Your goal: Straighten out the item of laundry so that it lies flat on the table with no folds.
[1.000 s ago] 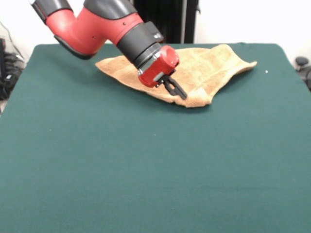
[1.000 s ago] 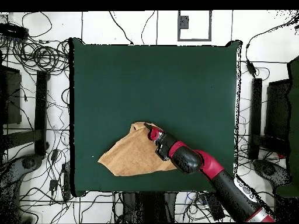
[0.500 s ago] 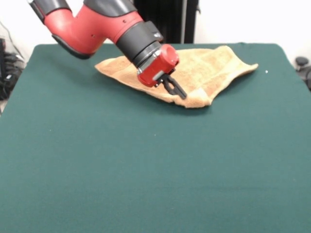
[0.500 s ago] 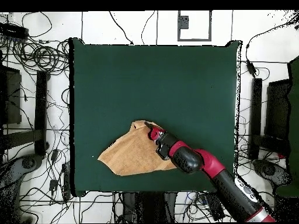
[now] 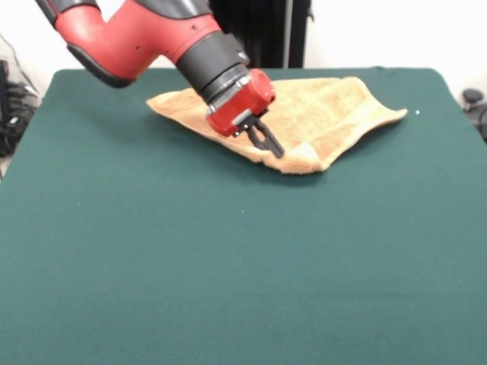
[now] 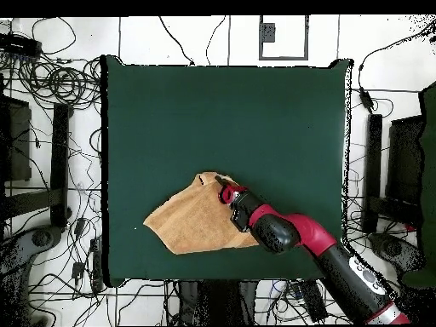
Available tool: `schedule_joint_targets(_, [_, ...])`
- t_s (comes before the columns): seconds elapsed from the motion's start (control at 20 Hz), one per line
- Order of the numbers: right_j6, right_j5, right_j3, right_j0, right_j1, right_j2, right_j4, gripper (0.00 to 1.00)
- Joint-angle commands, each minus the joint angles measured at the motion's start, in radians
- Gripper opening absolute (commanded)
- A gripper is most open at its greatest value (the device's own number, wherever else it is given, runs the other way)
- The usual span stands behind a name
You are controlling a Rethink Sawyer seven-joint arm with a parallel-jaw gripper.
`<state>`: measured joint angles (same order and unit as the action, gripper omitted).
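The tool (image 5: 272, 147) appears pinched on the orange-tan towel (image 5: 327, 114) near its folded front edge, though the contact is hard to see. Since a second ago, that edge has shifted slightly leftward across the green desk (image 5: 228, 266).

The table (image 5: 228, 258) is covered in a plain dark green cloth, even in tone across its whole surface, with a few tiny pale specks scattered on it. The towel (image 5: 335, 114) is orange-tan, a warm sandy shade, lighter and more golden where its surface faces the light and a deeper brownish orange along its folded front edge; from overhead (image 6: 192, 226) it reads as a flat, uniform tan with no visible pattern. The arm (image 5: 129, 38) is bright red with black sections, and its wrist ends in a red block bearing a small grey panel. The gripper (image 5: 270, 144) is black. Beyond the table, the floor (image 6: 77, 43) is white, crossed by black cables.
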<state>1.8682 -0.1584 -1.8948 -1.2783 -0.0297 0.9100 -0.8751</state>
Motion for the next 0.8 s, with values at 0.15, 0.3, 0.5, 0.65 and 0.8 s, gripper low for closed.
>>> schedule_joint_targets(0.15, [0.016, 0.121, 0.134, 0.092, 0.120, -0.006, -0.080, 0.00])
schedule_joint_targets(0.3, [0.034, 0.155, 0.128, 0.108, 0.158, -0.018, -0.092, 0.00])
schedule_joint_targets(0.5, [0.019, 0.141, 0.130, 0.100, 0.156, -0.005, -0.090, 0.00])
schedule_joint_targets(0.65, [0.011, 0.139, 0.130, 0.094, 0.150, 0.000, -0.089, 0.00])
schedule_joint_targets(0.8, [0.012, 0.144, 0.130, 0.093, 0.151, -0.001, -0.091, 0.00])
